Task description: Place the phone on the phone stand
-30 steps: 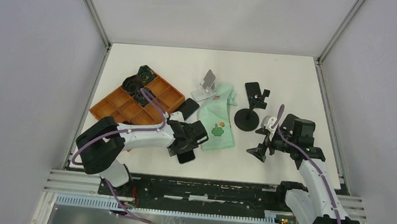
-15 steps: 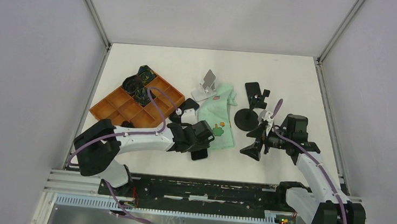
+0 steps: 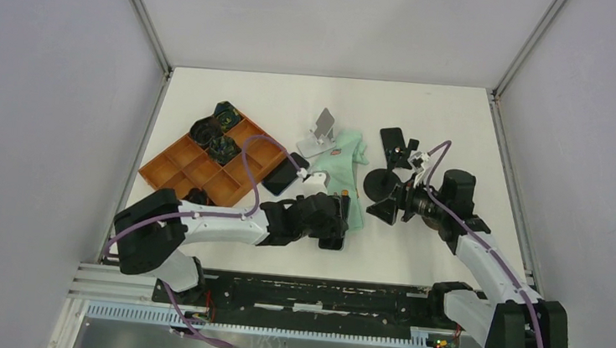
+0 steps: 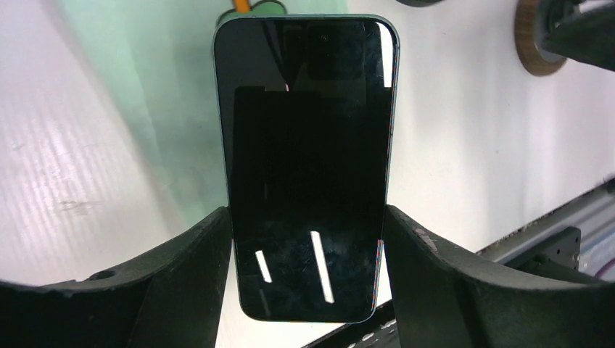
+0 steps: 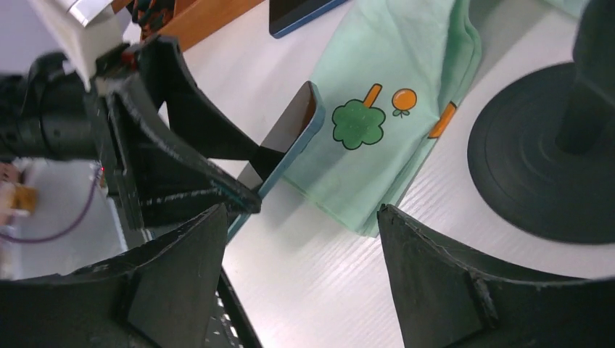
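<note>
With left jaws gripping the phone [image 4: 308, 167] by its edges and right jaws open, empty, bring it to the right jaws to hand it over.

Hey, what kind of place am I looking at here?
Probably a robotics lab work cell: a white table boxed in by plain grey panels, left arm and right arm bolted to a metal rail, and mixed props like an orange tray and a black stand.
</note>
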Robot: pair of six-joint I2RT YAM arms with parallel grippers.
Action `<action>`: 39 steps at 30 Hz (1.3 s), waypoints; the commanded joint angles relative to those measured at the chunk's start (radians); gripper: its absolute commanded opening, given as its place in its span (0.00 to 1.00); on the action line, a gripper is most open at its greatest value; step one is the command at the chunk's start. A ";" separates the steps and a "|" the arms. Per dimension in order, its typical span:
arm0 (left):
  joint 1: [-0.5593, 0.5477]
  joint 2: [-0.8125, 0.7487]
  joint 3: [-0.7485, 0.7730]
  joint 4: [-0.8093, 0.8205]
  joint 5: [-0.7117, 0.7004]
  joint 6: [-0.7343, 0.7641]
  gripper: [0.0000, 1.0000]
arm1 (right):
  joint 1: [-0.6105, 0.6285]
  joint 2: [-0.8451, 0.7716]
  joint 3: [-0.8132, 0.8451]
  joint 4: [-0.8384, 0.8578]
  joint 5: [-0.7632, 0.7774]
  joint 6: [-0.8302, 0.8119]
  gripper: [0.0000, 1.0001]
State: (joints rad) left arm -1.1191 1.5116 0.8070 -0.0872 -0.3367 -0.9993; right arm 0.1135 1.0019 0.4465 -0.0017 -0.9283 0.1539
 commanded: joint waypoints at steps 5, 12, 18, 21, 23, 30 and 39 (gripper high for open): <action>-0.036 0.008 0.018 0.249 0.031 0.155 0.31 | 0.042 0.048 -0.051 0.184 0.116 0.348 0.72; -0.065 0.048 0.046 0.289 0.044 0.173 0.30 | 0.076 0.067 -0.072 0.223 0.122 0.380 0.63; -0.087 0.048 0.058 0.310 0.034 0.194 0.29 | 0.095 0.093 -0.080 0.243 0.110 0.417 0.58; -0.098 0.041 0.062 0.313 0.025 0.203 0.29 | 0.103 0.100 -0.080 0.241 0.113 0.424 0.54; -0.101 0.042 0.065 0.313 0.023 0.206 0.29 | 0.106 0.104 -0.081 0.244 0.112 0.431 0.50; -0.113 0.041 0.072 0.311 0.010 0.226 0.31 | 0.111 0.098 -0.084 0.265 0.079 0.495 0.22; -0.120 -0.032 0.024 0.310 0.005 0.247 0.90 | 0.097 0.035 -0.076 0.273 0.039 0.508 0.00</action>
State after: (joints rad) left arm -1.2324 1.5654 0.8276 0.1310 -0.3130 -0.7975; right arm 0.2176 1.0847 0.3649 0.2287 -0.8211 0.6445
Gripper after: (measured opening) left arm 0.842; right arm 0.158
